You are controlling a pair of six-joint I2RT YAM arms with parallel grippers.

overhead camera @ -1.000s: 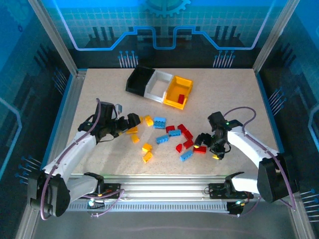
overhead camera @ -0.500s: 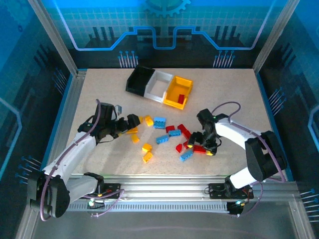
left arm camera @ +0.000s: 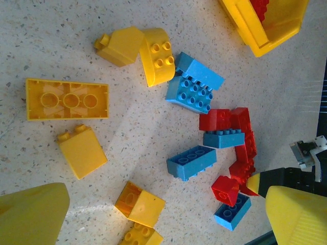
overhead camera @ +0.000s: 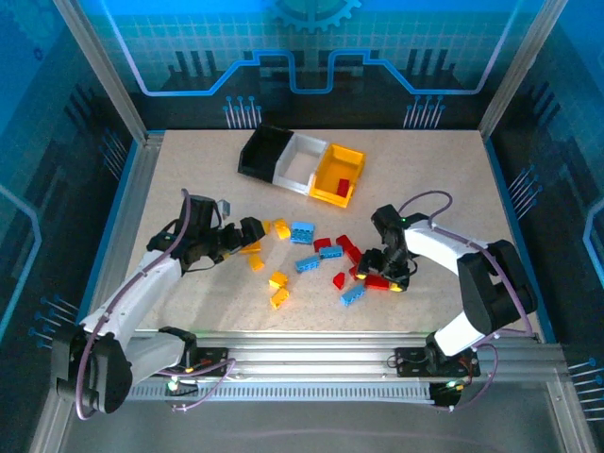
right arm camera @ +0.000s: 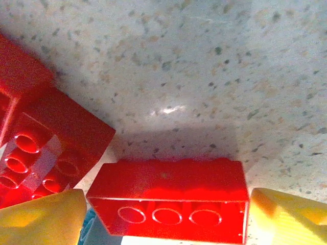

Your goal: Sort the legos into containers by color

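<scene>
Right arm edged left and down a little over the last second, right gripper [overhead camera: 384,272] now low over the red end of the pile; left arm hasn't budged. Left gripper [overhead camera: 251,230] spread wide, empty, beside the yellow legos [left arm camera: 67,99]. Blue legos [overhead camera: 303,231] mid-bench [overhead camera: 189,179], containers [overhead camera: 302,162] at the back, one red piece already in the yellow-orange bin [overhead camera: 326,177]. Right gripper is spread astride a red brick [right arm camera: 168,201], a fingertip off each short end, so the long axis runs jaw to jaw, not pinched yet. Right arm is nearer; my call: squeeze, lift, carry back-left to the bins
</scene>
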